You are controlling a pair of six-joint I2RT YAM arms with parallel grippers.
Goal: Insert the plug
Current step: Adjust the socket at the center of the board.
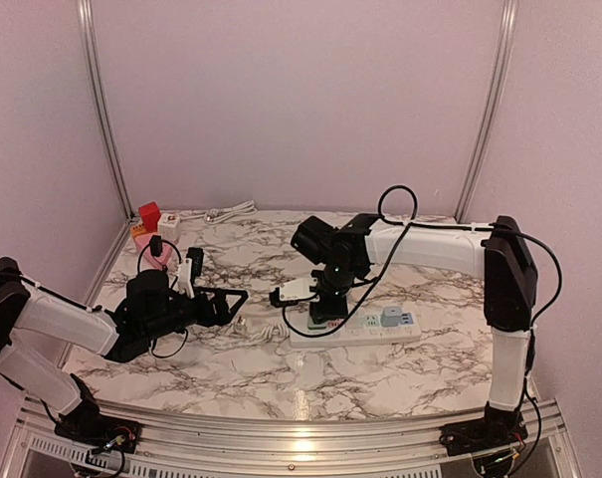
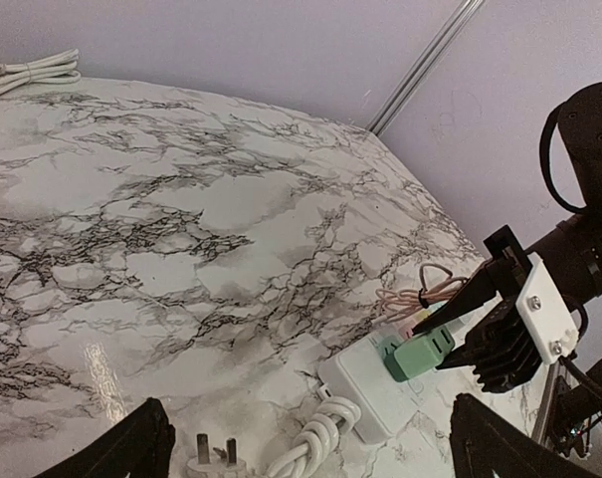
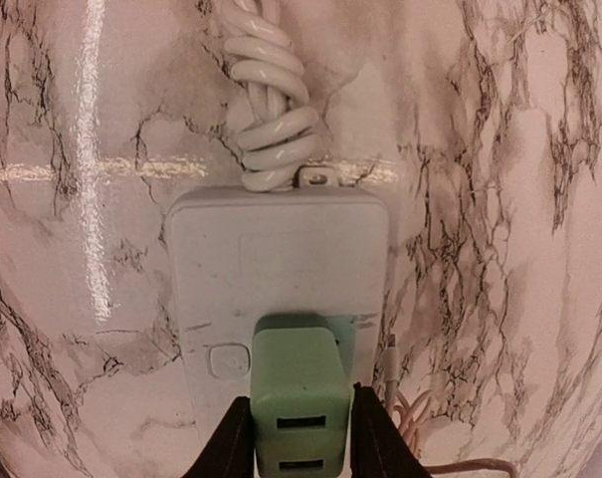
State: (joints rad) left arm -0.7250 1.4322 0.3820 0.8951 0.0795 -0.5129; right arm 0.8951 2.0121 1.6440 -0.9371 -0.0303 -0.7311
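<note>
Your right claw (image 3: 302, 438) stands narrow, its black fingers (image 3: 231, 443) set against both flanks of the pale green blocky plug (image 3: 296, 383). You can see that plug seated upright in the long white plastic power strip (image 3: 281, 249), toward the strip's cord end. Beyond the plug, a bundled round white cord (image 3: 271, 119) leaves that end of the strip, and a thin pinkish wire (image 3: 405, 413) loops on the surface just beside the strip. Farther along the strip, on the side away from the cord, a small grey-blue adapter (image 1: 390, 319) sits in another socket. The strip lies flat on the white marble-patterned table top (image 1: 231, 368). Your left claw (image 1: 231, 304) gapes wide and empty, held low over the table to the left of the strip and apart from it. A white pronged wall plug (image 2: 216, 458) lies on the marble below its fingertips.
</note>
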